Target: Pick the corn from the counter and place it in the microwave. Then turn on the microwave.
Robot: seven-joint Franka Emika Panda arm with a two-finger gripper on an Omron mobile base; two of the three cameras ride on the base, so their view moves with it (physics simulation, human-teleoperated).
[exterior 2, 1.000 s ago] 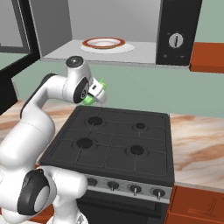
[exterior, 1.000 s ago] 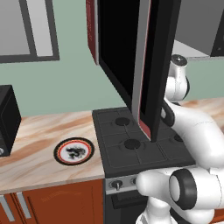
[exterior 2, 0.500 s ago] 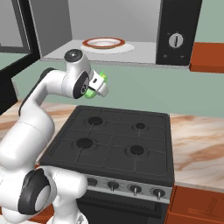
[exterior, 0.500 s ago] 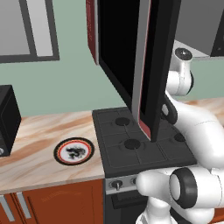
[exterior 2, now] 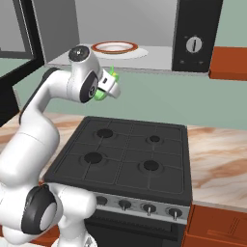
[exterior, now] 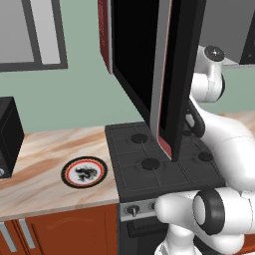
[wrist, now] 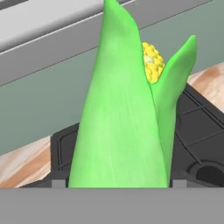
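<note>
The corn (wrist: 127, 118) sat gripped in the end effector (exterior 2: 107, 87), its green husk standing up between the two fingertips with a patch of yellow kernels peeping out near the top. From the right base view only slivers of green showed around the white hand (exterior 2: 110, 83), above and below it. The cob was held in the air above the black gas stovetop (exterior 2: 124, 157), over its rear left burner, and just below the front edge of the microwave (exterior 2: 120, 34).

That microwave hung over the stovetop with its cavity open to the room. Inside it, on the grey floor, lay a round turntable plate with a red-brown rim (exterior 2: 115, 47), up and slightly beyond the corn. To the right of the cavity was the black control panel with a single round dial (exterior 2: 193, 44). The microwave door (exterior: 149, 69) stood swung out wide, a tall glossy black slab with a dark-red edge, hanging over the stovetop's left half in the left base view.

The marble-look bench (exterior: 45, 169) ran off to both sides of the stovetop. To its left a round plate with a black and red rim (exterior: 83, 172) lay flat on the bench, well apart from the corn, and farther left stood a black box-shaped appliance (exterior: 10, 137). Red-brown cabinets (exterior: 60, 231) sat below.
</note>
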